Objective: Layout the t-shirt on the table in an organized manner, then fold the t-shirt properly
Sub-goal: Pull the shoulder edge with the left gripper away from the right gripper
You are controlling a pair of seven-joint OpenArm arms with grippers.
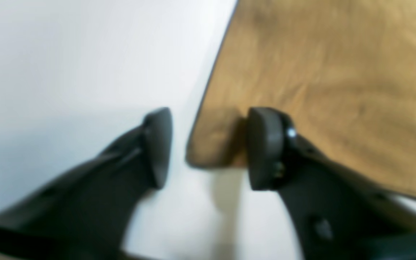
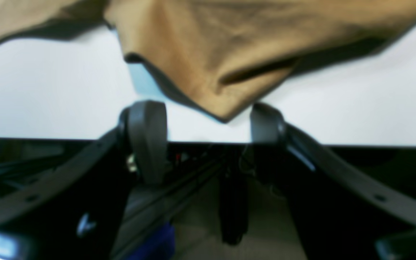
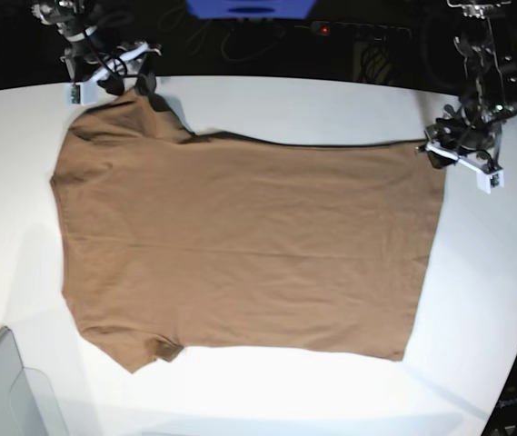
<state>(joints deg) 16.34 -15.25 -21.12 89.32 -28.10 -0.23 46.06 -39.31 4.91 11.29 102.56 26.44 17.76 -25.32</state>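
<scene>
The brown t-shirt (image 3: pixel 240 245) lies spread flat on the white table (image 3: pixel 494 272), sleeves toward the base view's left and hem toward its right. My left gripper (image 3: pixel 435 153) is at the far hem corner. In the left wrist view its jaws (image 1: pixel 209 148) stand apart around that corner of the t-shirt (image 1: pixel 320 72): the right finger (image 1: pixel 265 148) touches the cloth, the left finger is off it. My right gripper (image 3: pixel 140 86) is at the far sleeve. In the right wrist view it (image 2: pixel 206 122) is open, with the sleeve tip of the t-shirt (image 2: pixel 211 47) between its fingertips.
A grey translucent bin corner (image 3: pixel 4 391) sits at the near left of the table. The table's far edge (image 2: pixel 374 144) runs right under my right gripper, with dark floor and cables beyond. A blue object (image 3: pixel 249 7) is behind the table.
</scene>
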